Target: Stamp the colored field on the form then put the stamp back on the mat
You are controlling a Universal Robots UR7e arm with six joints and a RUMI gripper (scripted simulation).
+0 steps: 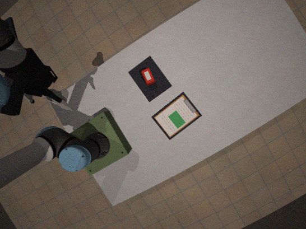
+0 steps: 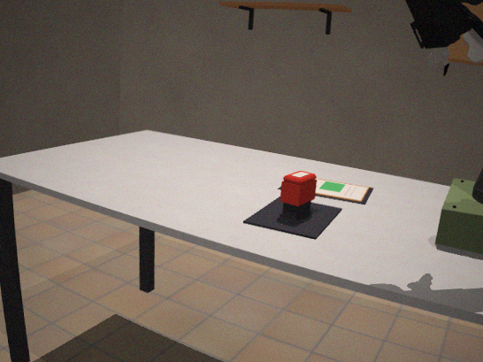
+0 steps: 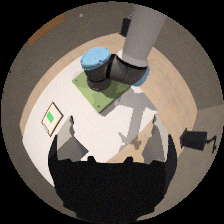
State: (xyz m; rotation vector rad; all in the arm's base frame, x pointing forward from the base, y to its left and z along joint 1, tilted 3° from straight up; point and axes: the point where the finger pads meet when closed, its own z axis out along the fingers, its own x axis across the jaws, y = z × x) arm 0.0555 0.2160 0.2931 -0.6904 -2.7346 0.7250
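Currently the black two-jaw hand (image 1: 46,94) is spread, holding nothing, beyond the white counter's (image 1: 224,54) edge. Red box-shaped stamp (image 1: 148,76) shows a blank white label; form (image 1: 176,116) text is illegible.

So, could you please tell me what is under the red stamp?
The red stamp stands upright on a dark mat on the table. The mat's patch beneath its black base is hidden.
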